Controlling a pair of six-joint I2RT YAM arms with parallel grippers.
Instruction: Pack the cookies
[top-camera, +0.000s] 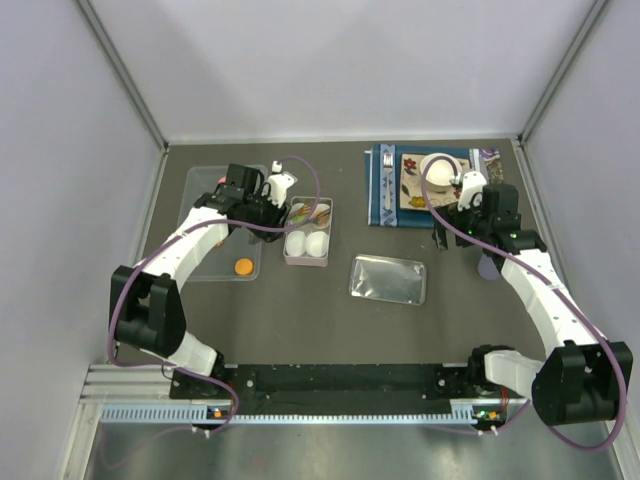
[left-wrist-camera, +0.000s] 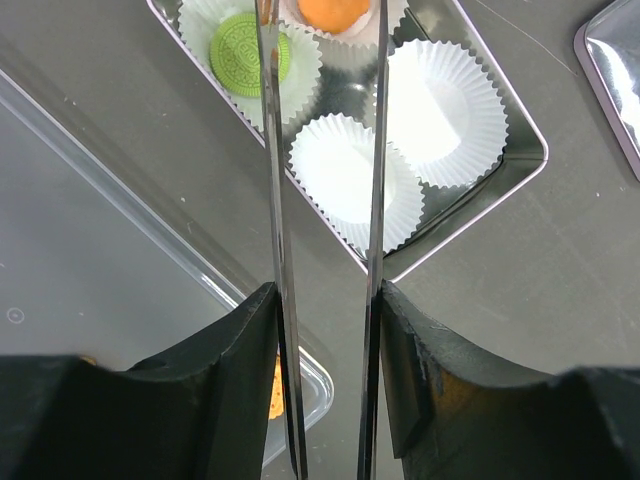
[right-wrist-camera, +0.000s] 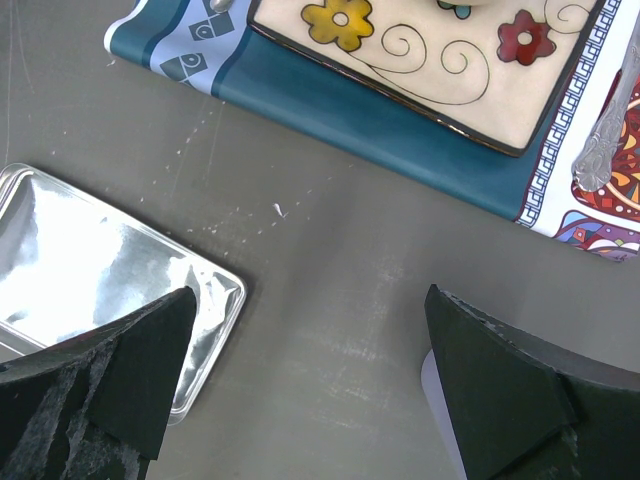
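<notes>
Close against the left wrist camera, the left gripper (left-wrist-camera: 325, 30) is seen with its fingers (left-wrist-camera: 278, 200) parted. An orange cookie (left-wrist-camera: 335, 10) is framed between the tips and a green cookie (left-wrist-camera: 250, 52) just outside, both in the box (left-wrist-camera: 525, 150). At the right wrist, the right gripper (right-wrist-camera: 310, 400) is spread wide over the table (right-wrist-camera: 330, 280). From above, a second orange cookie (top-camera: 244, 266) is seen in the clear tray (top-camera: 200, 180).

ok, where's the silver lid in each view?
Top external: silver lid at the middle of the table, right of the box.
Left wrist: lid corner at the upper right edge, right of that box.
Right wrist: lid lower left, cut by the frame edge.
Shared landmark: the dark table under it; the box ties top to left wrist.
</notes>
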